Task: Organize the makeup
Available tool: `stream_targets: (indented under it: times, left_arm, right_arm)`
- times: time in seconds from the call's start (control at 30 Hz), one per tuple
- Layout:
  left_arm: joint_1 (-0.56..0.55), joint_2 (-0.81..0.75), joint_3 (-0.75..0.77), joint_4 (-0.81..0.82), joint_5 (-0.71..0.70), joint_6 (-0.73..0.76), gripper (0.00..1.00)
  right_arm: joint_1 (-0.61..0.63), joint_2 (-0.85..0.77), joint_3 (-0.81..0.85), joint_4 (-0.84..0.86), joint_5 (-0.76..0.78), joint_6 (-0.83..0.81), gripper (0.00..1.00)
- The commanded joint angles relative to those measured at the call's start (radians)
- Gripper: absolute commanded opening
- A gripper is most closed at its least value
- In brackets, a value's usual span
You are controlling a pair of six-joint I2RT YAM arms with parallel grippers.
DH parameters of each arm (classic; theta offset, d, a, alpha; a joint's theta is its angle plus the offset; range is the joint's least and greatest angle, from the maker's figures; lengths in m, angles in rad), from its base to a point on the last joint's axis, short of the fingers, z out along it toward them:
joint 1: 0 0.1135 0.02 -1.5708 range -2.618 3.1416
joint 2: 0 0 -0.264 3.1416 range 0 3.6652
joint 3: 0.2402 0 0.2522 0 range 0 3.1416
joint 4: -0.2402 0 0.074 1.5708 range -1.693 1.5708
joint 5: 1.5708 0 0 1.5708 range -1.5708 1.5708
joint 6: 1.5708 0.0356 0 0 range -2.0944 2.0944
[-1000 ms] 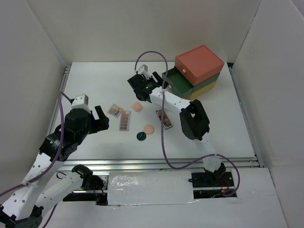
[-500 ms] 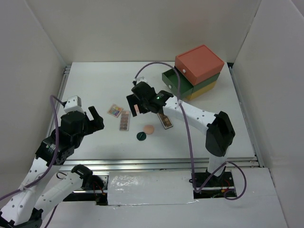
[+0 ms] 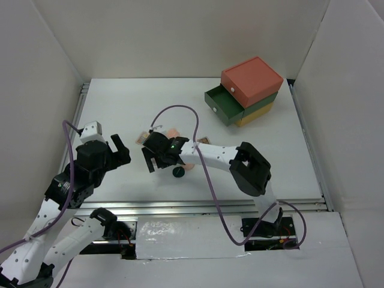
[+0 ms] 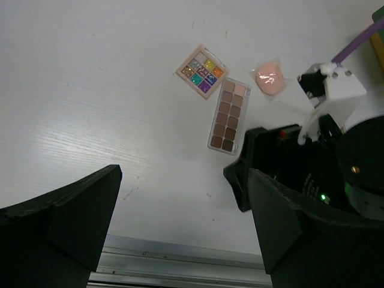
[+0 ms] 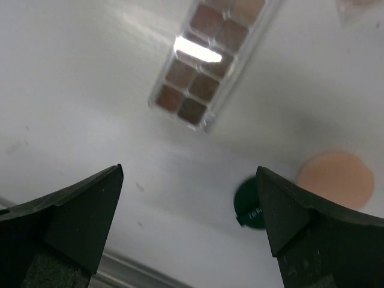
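Observation:
My right gripper (image 3: 153, 161) is open and empty, hovering low over a long brown eyeshadow palette (image 5: 207, 66) that also shows in the left wrist view (image 4: 228, 116). The dark green disc (image 3: 178, 171) lies just right of it, beside a peach compact (image 5: 336, 179). The small square multicolour palette (image 4: 203, 70) and a second peach compact (image 4: 270, 78) lie farther back. A second long palette (image 3: 204, 139) peeks out behind the right arm. My left gripper (image 3: 122, 150) is open and empty, left of the cluster. The green tubes are out of view.
The orange-green-yellow drawer box (image 3: 252, 81) stands at the back right with its green drawer (image 3: 223, 105) pulled out. White walls enclose the table on three sides. A metal rail (image 3: 228, 207) runs along the near edge.
My right arm swung from beside the drawer box forward and left, down over the long palette. My left arm drew back a little earlier and has since held still.

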Motion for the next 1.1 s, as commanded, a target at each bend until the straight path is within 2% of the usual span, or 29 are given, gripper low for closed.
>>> stream_targets:
  times: [0.0,0.07,0.1,0.13,0.2,0.33,0.5,0.57,0.6,0.63,0.73,0.93,1.07]
  left_arm:
    - [0.005,-0.015,0.012,0.006,-0.028,-0.026,0.99]
    - [0.004,-0.018,0.012,0.006,-0.029,-0.027,0.99]
    - [0.005,-0.02,0.012,0.006,-0.03,-0.027,0.99]
    - [0.004,-0.015,0.012,0.007,-0.027,-0.024,0.99]
    - [0.004,-0.012,0.01,0.009,-0.019,-0.021,1.0]
    - [0.005,-0.011,0.012,0.011,-0.013,-0.018,0.99]
    - [0.004,-0.03,0.007,0.02,-0.006,-0.012,0.99]
    - [0.004,-0.03,0.007,0.02,-0.002,-0.01,0.99]
    - [0.004,-0.03,0.007,0.017,-0.004,-0.013,0.99]
    - [0.005,-0.032,0.009,0.017,-0.007,-0.015,0.99]
    - [0.004,-0.037,0.006,0.018,-0.007,-0.013,0.99]
    - [0.004,-0.037,0.004,0.021,0.001,-0.01,0.99]
    - [0.004,-0.037,0.004,0.024,0.005,-0.007,0.99]
  right_arm:
    - [-0.006,0.083,0.202,-0.025,0.159,0.119,1.0]
    - [-0.008,0.198,0.307,-0.096,0.233,0.168,1.0]
    - [-0.011,0.238,0.423,-0.172,0.247,0.179,1.0]
    - [-0.014,0.317,0.483,-0.209,0.259,0.196,1.0]
    - [-0.023,0.373,0.585,-0.258,0.259,0.206,1.0]
    - [-0.046,0.425,0.601,-0.266,0.251,0.222,1.0]
    - [-0.057,0.373,0.474,-0.19,0.25,0.224,1.0]
    - [-0.06,0.384,0.481,-0.196,0.227,0.213,0.98]
    - [-0.062,0.401,0.484,-0.194,0.192,0.207,0.94]
    - [-0.065,0.407,0.487,-0.191,0.173,0.193,0.78]
    - [-0.065,0.424,0.476,-0.185,0.129,0.186,0.55]
    - [-0.063,0.389,0.397,-0.156,0.107,0.179,0.34]
    - [-0.06,0.224,0.244,-0.024,0.074,0.132,0.28]
